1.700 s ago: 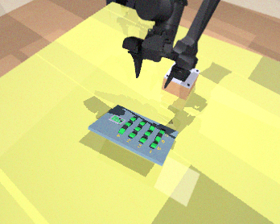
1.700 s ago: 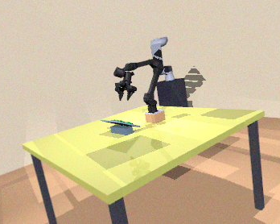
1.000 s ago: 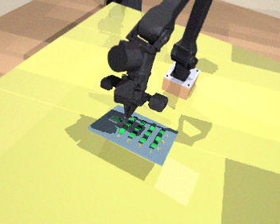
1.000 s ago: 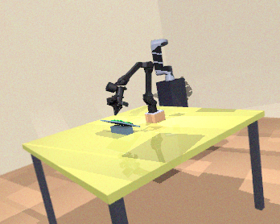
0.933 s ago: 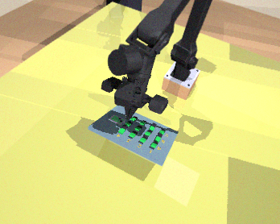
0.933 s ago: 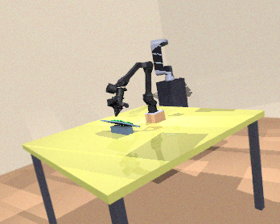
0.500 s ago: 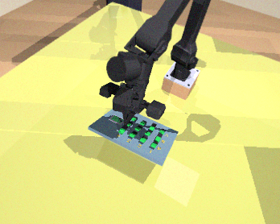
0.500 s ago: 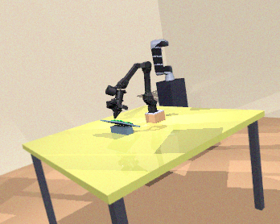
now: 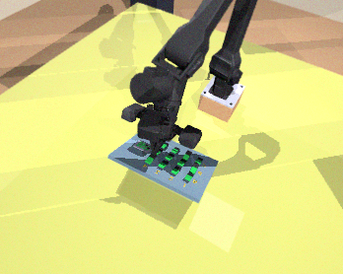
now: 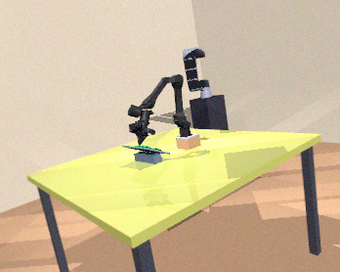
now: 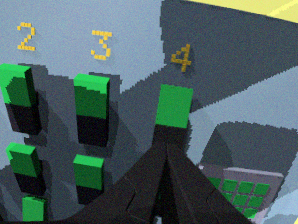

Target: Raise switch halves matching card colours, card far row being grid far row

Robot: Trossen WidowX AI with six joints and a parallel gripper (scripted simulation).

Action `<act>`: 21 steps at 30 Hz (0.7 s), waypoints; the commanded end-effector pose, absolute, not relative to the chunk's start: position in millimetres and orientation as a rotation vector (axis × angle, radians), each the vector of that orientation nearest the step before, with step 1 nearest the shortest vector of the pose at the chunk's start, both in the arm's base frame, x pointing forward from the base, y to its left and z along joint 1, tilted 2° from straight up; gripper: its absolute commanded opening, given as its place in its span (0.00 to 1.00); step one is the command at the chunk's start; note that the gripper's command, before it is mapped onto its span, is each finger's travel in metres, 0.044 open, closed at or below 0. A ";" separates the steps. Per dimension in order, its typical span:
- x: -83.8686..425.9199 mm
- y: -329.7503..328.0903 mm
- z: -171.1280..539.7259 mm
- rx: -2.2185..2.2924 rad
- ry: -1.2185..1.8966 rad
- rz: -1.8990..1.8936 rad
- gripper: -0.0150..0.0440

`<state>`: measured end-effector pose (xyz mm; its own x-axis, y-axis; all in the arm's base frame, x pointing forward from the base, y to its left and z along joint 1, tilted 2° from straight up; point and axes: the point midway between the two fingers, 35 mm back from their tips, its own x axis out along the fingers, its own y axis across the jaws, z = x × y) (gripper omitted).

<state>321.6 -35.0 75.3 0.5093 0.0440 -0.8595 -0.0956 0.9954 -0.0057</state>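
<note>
My gripper [image 9: 154,154] [image 10: 140,143] [image 11: 164,151] is shut and empty, pointing down with its tips at the dark near half of the far-row column 4 switch [image 9: 150,161] [image 11: 174,106]. I cannot tell if they touch it. That switch's green half shows evenly bright. The far-row switches of column 2 [image 11: 19,97] and column 3 [image 11: 92,107] show green far halves and dark near halves. The tilted blue-grey panel [image 9: 206,179] [image 10: 165,153] [image 11: 135,25] carries them. The card [image 9: 141,146] [image 11: 276,181] lies beside column 4; my fingers hide part of it and nearer switches. Column 1 is outside the wrist view.
The panel rests on a grey block [image 10: 148,158] on the yellow table [image 9: 53,237] [image 10: 185,191]. The arm's orange base block [image 9: 218,108] [image 10: 189,142] stands behind the panel. Yellow column numbers [image 11: 101,45] mark the panel's far side.
</note>
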 end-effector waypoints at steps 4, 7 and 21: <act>321.8 -35.9 75.1 -0.055 1.033 0.076 0.25; 322.0 -35.9 74.9 -0.055 1.033 0.076 0.25; 322.9 -35.8 73.3 -0.055 1.033 0.076 0.25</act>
